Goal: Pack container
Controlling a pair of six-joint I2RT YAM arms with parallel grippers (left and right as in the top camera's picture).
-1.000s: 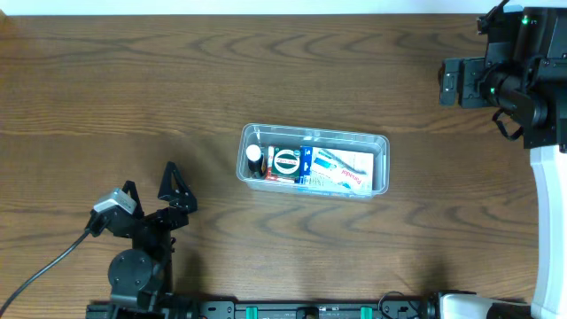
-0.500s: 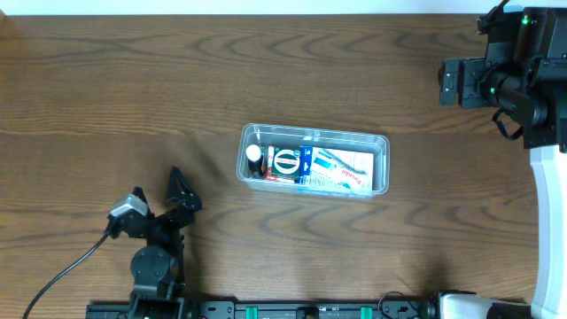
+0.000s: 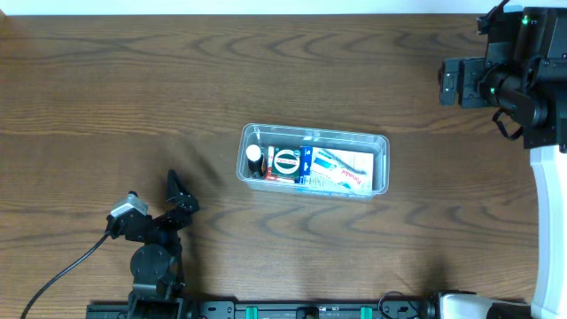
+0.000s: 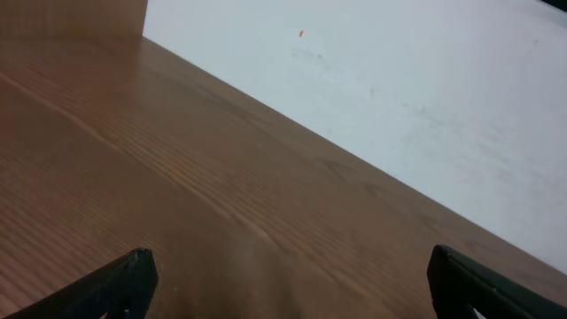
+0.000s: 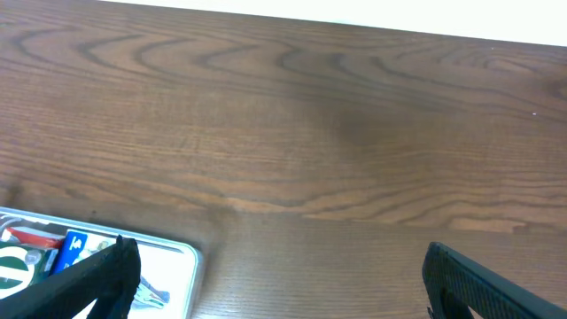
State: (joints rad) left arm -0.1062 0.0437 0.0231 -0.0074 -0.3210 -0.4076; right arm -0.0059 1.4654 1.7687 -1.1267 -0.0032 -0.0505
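The clear plastic container (image 3: 314, 161) sits in the middle of the table. It holds a small black-and-white bottle (image 3: 255, 157), a green-and-black pack (image 3: 285, 163) and a blue-and-white pack (image 3: 338, 170). My left gripper (image 3: 158, 197) is open and empty, low over the table at the front left, well apart from the container. Its wrist view shows only bare wood between the spread jaws (image 4: 288, 273). My right gripper (image 3: 450, 81) is open and empty at the back right. In its wrist view (image 5: 279, 266) a corner of the container (image 5: 177, 266) shows at the lower left.
The left arm's cable (image 3: 62, 266) trails to the front left corner. A white wall (image 4: 399, 80) lies beyond the table's edge in the left wrist view. The right arm's white base (image 3: 549, 230) stands along the right edge.
My left arm has drawn back a little toward the front edge and turned, still open and empty. The right arm and the container have not moved.
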